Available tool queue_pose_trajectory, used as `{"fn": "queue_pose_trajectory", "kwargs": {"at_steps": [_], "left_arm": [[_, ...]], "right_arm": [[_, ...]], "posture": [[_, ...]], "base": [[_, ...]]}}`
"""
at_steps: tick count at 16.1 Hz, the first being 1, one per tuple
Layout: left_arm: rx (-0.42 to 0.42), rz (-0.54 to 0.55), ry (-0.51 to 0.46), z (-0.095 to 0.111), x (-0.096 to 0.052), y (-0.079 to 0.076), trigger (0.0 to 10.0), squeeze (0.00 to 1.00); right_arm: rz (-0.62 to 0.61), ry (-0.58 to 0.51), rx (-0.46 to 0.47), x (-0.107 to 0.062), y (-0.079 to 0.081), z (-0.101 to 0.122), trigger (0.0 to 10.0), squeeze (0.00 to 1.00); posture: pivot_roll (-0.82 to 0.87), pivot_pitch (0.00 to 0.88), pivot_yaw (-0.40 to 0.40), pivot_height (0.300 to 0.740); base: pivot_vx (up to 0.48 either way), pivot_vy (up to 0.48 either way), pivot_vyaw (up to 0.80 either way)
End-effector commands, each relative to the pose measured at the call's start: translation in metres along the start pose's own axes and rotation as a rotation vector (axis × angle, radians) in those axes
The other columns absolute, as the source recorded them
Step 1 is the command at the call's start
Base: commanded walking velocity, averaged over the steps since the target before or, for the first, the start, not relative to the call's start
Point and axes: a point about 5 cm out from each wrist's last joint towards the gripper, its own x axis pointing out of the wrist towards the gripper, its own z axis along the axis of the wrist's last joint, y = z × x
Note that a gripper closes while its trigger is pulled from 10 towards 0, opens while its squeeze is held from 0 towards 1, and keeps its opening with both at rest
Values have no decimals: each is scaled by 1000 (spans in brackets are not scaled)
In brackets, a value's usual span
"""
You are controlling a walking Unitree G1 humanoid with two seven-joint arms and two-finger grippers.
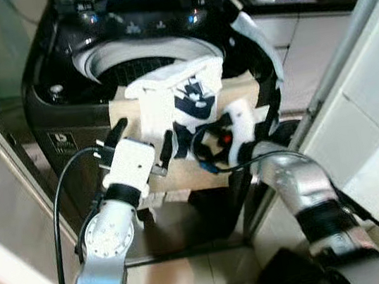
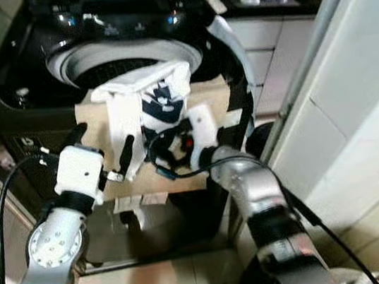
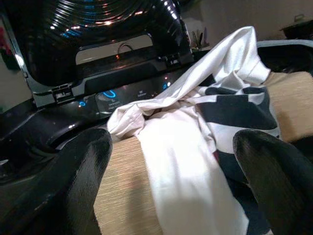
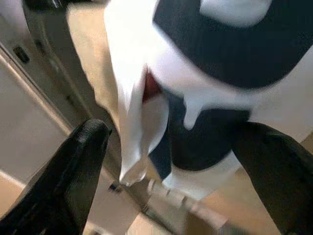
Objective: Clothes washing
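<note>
Laundry [image 1: 176,101], white with navy stripes, lies heaped on a tan board [image 1: 124,112] at frame centre, against the open washing machine [image 1: 141,60]. Both end effectors, left [image 1: 143,143] and right [image 1: 200,144], gape empty beside it. Each should close deep on cloth, then lift clear over the drum rim [image 1: 92,60]. The cabinet [image 1: 377,107] at right crowds the right arm.

Both silver arms reach forward and up, wrists level. The left gripper [image 1: 143,140] has its fingers spread apart; the right gripper [image 4: 171,161] likewise gapes wide.
</note>
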Motion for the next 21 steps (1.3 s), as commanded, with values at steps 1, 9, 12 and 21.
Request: {"fn": "queue_pose_trajectory", "kwargs": {"at_steps": [1,9,12,21], "left_arm": [[-1,-6,-14,3,2,0,10000,0],[3,-2,-20,5,4,-1,10000,0],[4,-2,-23,6,4,-3,10000,0],[3,8,-19,7,2,-5,10000,0]], "right_arm": [[11,34,57,4,-3,-5,10000,0],[-188,41,-200,43,-6,16,10000,0],[-266,-52,-343,52,-1,49,10000,0],[-531,-340,-745,37,7,169,10000,0]], "posture": [[84,0,-104,740],[106,0,-110,740],[123,0,-120,740],[129,0,-136,740]], "base": [[0,0,0],[0,0,0],[0,0,0],[0,0,0]]}}
